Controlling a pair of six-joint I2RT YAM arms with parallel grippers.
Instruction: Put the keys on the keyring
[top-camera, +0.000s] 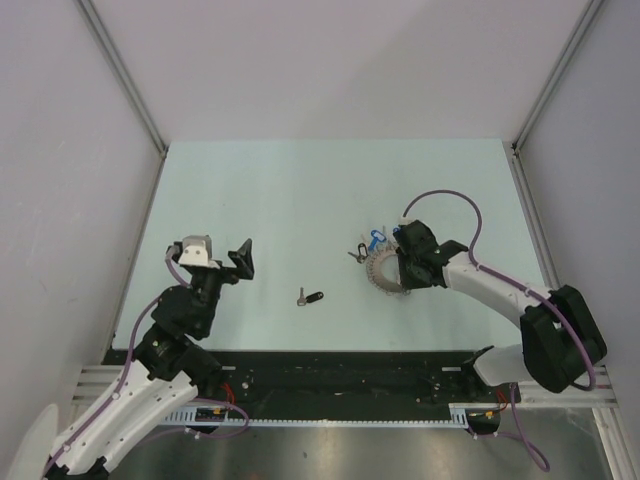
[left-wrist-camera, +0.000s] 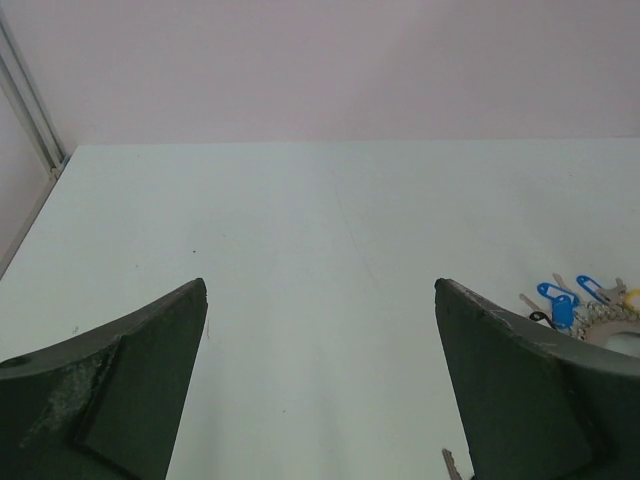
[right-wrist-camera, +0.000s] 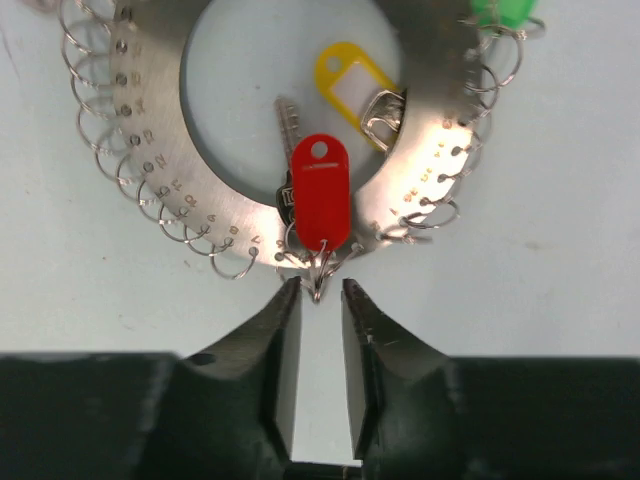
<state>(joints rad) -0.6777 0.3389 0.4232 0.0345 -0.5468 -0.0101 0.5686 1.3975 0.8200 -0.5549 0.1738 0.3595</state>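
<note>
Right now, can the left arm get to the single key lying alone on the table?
Probably yes: the lone key lies on bare table beside the open left tool, with nothing between them.

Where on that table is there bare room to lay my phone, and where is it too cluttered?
The far half of the table, up to the back wall, is bare. So is the strip between the left arm and the loose key. Crowded: the right, where the right arm meets the keyring.
</note>
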